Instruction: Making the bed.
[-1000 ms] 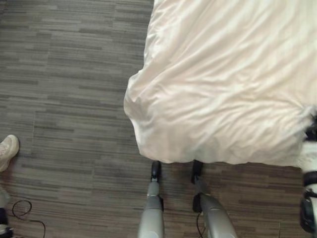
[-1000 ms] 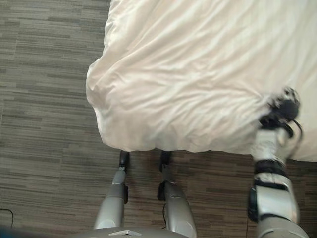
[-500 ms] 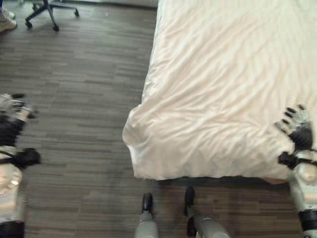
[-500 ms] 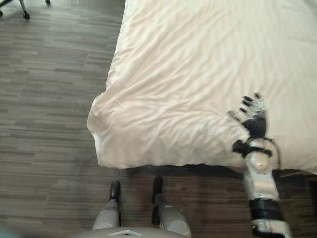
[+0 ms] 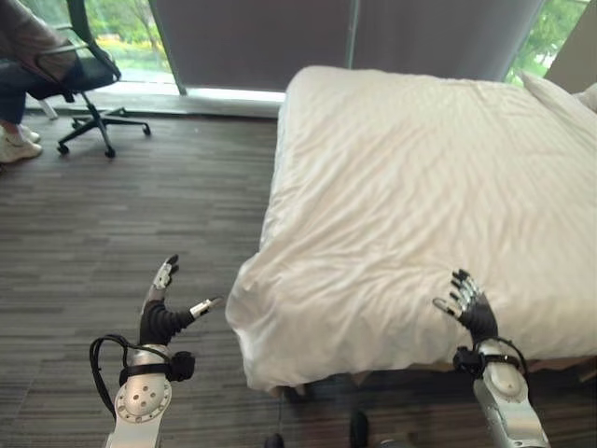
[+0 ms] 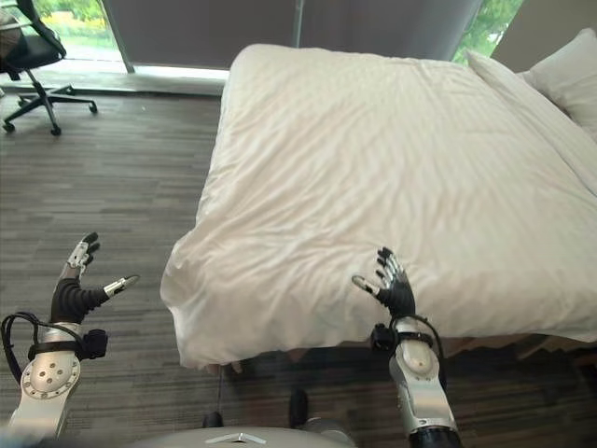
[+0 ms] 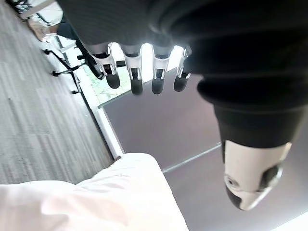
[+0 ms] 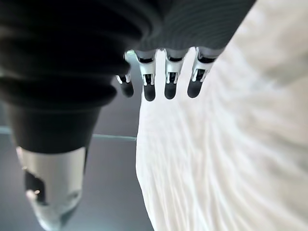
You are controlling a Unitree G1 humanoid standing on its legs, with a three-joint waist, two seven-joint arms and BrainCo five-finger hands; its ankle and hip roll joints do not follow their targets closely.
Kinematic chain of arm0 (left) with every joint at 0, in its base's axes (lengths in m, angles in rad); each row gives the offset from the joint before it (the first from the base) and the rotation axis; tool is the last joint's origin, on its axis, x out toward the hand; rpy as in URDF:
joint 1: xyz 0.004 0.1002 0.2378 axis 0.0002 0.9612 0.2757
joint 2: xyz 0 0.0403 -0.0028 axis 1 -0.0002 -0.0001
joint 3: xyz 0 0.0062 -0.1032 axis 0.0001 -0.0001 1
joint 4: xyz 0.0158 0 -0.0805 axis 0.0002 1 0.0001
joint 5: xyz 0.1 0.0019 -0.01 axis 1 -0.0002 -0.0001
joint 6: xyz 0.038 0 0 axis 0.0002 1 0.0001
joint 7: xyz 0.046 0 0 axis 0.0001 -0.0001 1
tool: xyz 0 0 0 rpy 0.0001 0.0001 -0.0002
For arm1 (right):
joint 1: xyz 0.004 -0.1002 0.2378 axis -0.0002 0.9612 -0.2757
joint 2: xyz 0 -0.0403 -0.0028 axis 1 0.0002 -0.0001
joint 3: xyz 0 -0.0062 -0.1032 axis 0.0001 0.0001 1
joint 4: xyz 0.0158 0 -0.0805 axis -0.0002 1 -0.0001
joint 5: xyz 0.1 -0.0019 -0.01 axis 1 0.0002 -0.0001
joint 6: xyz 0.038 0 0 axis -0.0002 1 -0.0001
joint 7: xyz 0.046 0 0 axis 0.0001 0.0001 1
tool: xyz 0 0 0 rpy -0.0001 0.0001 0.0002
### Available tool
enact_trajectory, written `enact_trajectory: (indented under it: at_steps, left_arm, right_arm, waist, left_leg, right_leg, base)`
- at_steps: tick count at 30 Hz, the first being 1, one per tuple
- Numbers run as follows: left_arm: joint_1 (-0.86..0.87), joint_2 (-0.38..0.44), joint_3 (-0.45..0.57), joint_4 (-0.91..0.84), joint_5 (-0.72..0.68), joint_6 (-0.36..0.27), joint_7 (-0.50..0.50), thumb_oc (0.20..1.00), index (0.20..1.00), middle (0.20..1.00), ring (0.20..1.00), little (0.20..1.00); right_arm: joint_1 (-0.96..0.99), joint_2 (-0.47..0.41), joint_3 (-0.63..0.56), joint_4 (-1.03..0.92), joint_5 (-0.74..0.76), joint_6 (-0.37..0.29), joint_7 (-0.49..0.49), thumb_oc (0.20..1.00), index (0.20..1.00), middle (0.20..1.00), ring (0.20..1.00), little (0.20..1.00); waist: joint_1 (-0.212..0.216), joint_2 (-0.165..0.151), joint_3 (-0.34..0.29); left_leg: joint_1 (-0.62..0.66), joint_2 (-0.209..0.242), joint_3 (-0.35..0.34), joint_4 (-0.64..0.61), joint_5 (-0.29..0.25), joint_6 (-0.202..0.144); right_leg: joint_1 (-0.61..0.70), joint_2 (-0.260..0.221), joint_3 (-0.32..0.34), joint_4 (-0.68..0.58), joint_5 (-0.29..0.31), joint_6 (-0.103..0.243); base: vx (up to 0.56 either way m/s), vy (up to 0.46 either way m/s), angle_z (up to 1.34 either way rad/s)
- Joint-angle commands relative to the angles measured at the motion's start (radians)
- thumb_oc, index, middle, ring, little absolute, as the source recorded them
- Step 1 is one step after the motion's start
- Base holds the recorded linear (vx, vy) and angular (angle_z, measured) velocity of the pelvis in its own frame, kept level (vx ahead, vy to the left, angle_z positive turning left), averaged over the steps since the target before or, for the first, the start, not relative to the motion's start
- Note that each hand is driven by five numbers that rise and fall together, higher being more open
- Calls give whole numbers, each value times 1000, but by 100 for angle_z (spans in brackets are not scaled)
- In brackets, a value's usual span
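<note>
A white duvet (image 6: 392, 168) covers the bed and hangs over its near edge and left corner (image 5: 256, 327). A white pillow (image 6: 569, 75) lies at the far right end. My left hand (image 5: 160, 317) is raised over the floor, left of the bed's corner, fingers straight, holding nothing; its fingers (image 7: 137, 79) show spread in the left wrist view. My right hand (image 6: 396, 291) hovers at the duvet's near edge, open, with fingers (image 8: 166, 82) straight over the white cloth (image 8: 226, 154).
A black office chair (image 5: 79, 79) with a seated person stands at the far left by the window. Grey blinds (image 5: 261, 42) close the wall behind the bed. Wood-pattern floor (image 5: 121, 215) spreads left of the bed.
The camera has tilted up, from the bed's near corner to the whole bed and window. Both hands have risen into view, open.
</note>
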Motion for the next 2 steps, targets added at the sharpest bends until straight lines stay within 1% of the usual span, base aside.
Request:
enact_trajectory:
  at_steps: [1,2]
  left_arm:
    - [-6,54,25,-42,-32,-30,-29,1000,1000,1000,1000,1000]
    - [5,53,22,-42,-32,-29,-33,1000,1000,1000,1000,1000]
  right_arm:
    - [-43,0,2,-23,129,-33,47,1000,1000,1000,1000,1000]
    - [-39,5,9,-14,143,-28,52,1000,1000,1000,1000,1000]
  waist:
    - [-8,-40,20]
    - [-8,-40,20]
  left_leg:
    - [85,14,37,12,-112,14]
    - [89,15,39,12,-113,15]
  right_leg:
    - [49,-101,24,30,-123,55]
    - [51,-101,26,30,-122,55]
  base:
    - [-26,55,-14]
    - [-13,31,-17]
